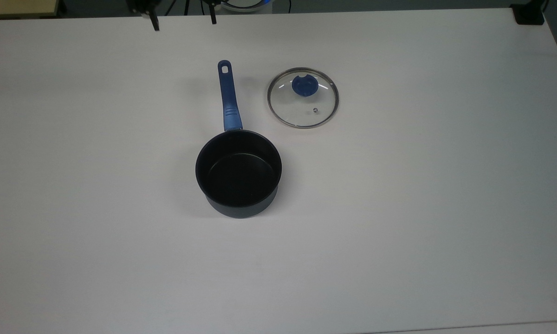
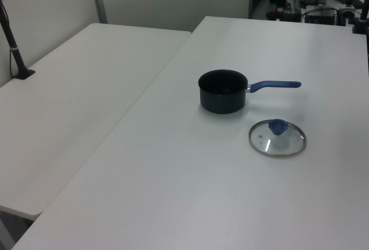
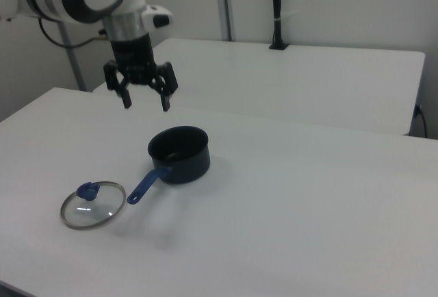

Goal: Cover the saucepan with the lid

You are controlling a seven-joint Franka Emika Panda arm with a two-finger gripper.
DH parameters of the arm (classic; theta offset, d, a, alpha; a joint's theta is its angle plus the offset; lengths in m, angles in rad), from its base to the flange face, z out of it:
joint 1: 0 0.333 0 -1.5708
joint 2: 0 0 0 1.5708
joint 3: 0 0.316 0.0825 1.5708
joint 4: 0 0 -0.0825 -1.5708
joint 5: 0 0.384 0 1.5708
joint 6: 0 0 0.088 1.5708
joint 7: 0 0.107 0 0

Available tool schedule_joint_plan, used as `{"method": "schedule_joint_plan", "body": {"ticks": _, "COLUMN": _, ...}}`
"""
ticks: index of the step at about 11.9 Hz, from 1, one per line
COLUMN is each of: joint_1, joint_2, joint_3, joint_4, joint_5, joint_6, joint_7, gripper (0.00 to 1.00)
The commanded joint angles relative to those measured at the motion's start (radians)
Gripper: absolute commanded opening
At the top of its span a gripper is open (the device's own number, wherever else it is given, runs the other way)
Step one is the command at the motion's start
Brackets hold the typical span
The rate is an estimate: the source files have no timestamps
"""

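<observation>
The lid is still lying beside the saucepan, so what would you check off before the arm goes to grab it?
1. Fingers spread apart, holding nothing: ok.
2. Lid flat on the table, blue knob up: ok.
3. Saucepan upright and empty: ok.
4. Lid apart from the saucepan's handle: ok.
5. Gripper above the knob: not ok, it hangs high above the saucepan's handle in the right view.

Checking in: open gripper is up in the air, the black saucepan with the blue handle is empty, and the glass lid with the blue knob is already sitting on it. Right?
Not quite: the glass lid with the blue knob lies flat on the white table beside the black saucepan with the blue handle, as the top view shows. The gripper is open in the air, and the saucepan is empty.
</observation>
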Motion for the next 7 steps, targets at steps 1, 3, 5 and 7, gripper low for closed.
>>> {"method": "schedule_joint_plan", "body": {"ticks": 1, "joint_1": 0.040, "joint_2": -0.029, "joint_3": 0.070, "joint_4": -0.122, "joint_5": -0.032, "joint_6": -0.028, "joint_7": 0.006, "gripper": 1.00}}
{"method": "schedule_joint_plan", "body": {"ticks": 3, "joint_1": 0.042, "joint_2": -0.036, "joint_3": 0.177, "joint_4": -0.240, "joint_5": -0.049, "joint_6": 0.006, "joint_7": 0.206, "gripper": 1.00}}
{"method": "schedule_joint_plan", "body": {"ticks": 5, "joint_1": 0.040, "joint_2": -0.029, "joint_3": 0.269, "joint_4": -0.331, "joint_5": -0.049, "joint_6": 0.105, "joint_7": 0.258, "gripper": 1.00}}
{"method": "schedule_joint_plan", "body": {"ticks": 7, "joint_1": 0.043, "joint_2": -0.014, "joint_3": 0.290, "joint_4": -0.380, "joint_5": -0.046, "joint_6": 0.173, "joint_7": 0.258, "gripper": 1.00}}
